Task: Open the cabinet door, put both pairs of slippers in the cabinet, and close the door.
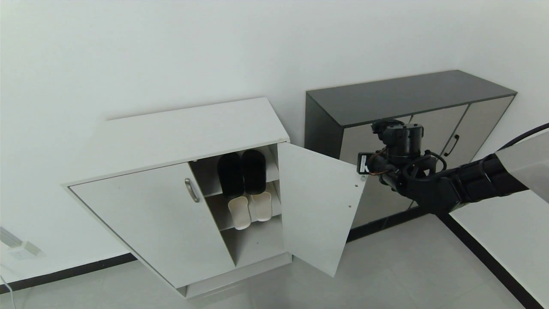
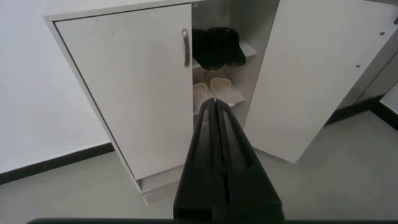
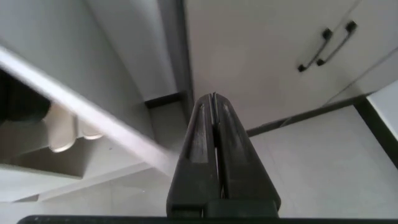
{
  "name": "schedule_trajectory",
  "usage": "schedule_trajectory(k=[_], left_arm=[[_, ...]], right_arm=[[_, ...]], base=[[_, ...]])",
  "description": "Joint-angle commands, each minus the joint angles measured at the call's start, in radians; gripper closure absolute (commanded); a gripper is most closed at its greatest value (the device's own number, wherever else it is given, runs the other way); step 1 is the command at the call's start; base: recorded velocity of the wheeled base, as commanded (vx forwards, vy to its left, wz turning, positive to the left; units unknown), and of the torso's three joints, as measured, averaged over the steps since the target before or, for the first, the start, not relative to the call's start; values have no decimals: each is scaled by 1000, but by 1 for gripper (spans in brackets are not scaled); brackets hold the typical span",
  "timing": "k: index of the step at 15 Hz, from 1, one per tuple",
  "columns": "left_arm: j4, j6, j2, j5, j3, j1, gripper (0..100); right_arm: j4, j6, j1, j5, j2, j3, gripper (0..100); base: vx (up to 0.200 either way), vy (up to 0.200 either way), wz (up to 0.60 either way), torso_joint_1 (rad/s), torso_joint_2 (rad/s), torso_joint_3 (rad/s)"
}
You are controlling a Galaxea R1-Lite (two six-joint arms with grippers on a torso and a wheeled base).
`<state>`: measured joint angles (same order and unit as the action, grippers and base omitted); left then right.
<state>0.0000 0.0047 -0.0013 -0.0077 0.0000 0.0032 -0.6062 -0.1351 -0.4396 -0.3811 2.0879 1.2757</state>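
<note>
The cabinet (image 1: 180,128) stands against the wall, with a dark cabinet (image 1: 407,94) just beside it. Its door (image 1: 319,206) hangs wide open. Inside, the black slippers (image 1: 242,171) lie on the upper shelf and the pale slippers (image 1: 251,208) on the shelf below. The right pincer (image 1: 363,165), fingers pressed together and empty, is at the door's free edge. The left pincer (image 2: 214,102), likewise closed on nothing, faces the cabinet.

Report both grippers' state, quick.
Left gripper: closed, holding nothing.
Right gripper: closed, holding nothing, beside the open cabinet door.
</note>
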Motion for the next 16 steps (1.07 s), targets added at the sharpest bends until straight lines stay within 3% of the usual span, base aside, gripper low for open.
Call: schedule_trajectory(k=[1, 16], left_arm=[[0, 0, 1, 0, 0, -2, 100], [0, 0, 1, 0, 0, 0, 100]], right_arm=[[-1, 0, 1, 1, 15, 4, 100], [19, 0, -34, 1, 9, -36, 100]], base=[[0, 0, 0, 0, 0, 0], [0, 0, 0, 0, 0, 0]])
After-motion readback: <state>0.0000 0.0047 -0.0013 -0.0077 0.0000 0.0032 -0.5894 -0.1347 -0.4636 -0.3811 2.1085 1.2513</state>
